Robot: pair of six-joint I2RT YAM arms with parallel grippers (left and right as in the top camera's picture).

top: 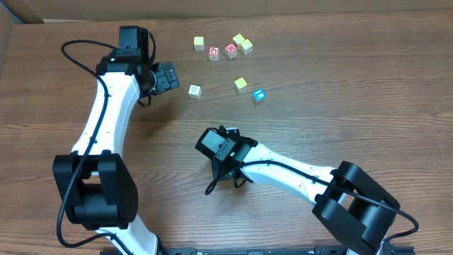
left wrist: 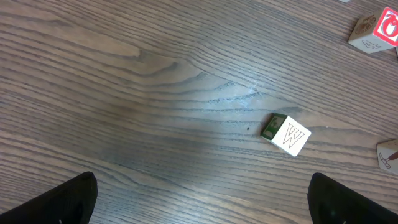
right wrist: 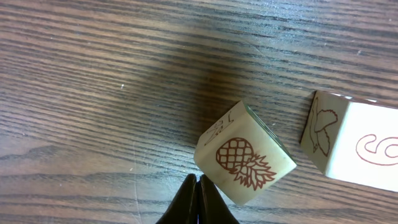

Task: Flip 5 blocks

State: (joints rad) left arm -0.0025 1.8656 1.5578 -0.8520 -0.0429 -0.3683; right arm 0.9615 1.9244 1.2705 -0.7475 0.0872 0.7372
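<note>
My right gripper (right wrist: 198, 182) is shut with nothing between its fingers. Its tips rest at the lower left corner of a tilted cream block with a brown pineapple (right wrist: 245, 157). A second cream block with a red 6 (right wrist: 356, 144) lies just to its right. From overhead that gripper (top: 221, 149) sits mid-table and hides both blocks. My left gripper (top: 168, 75) hangs open, its fingers (left wrist: 68, 200) wide apart and short of the white W block (left wrist: 287, 134) (top: 195, 91). Further blocks lie at the far side: teal (top: 259, 95), yellow (top: 241, 83), and cream or yellow ones (top: 199, 44) (top: 243, 43).
Two red-faced cubes (top: 214, 53) (top: 231, 50) sit among the far blocks; one (left wrist: 376, 30) shows at the top right of the left wrist view. Another block's corner (left wrist: 388, 155) shows at that view's right edge. A cardboard wall (top: 14, 28) borders the table's back left.
</note>
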